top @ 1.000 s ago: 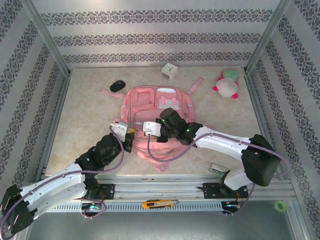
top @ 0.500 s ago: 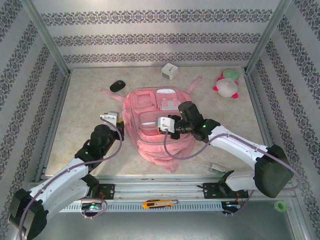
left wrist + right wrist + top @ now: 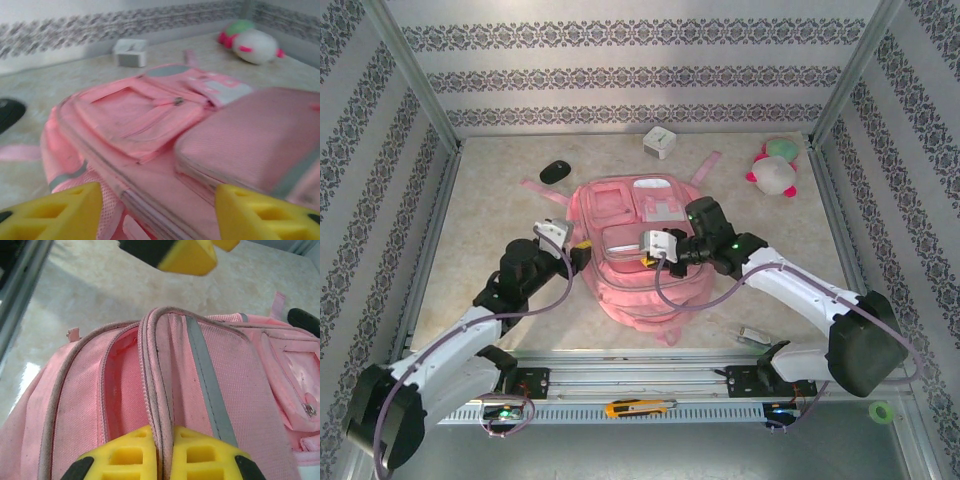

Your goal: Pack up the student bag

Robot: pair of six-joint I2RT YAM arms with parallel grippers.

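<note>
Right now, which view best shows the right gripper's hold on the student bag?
The right wrist view: the right gripper has its fingers pinched on the zipper rim of the student bag. The top external view shows the whole bag, the grip too small to judge. The left wrist view shows front pockets, blurred.

student bag (image 3: 625, 295) edge sits between right gripper (image 3: 162, 457) fingers, touching both; pocket gap just left of them. bag also straight ahead of left gripper (image 3: 160, 212) fingers, running in between them. beyond bag: box (image 3: 131, 52) ahead, plush toy (image 3: 252, 44) way off right, mouse (image 3: 7, 112) off left.
</note>
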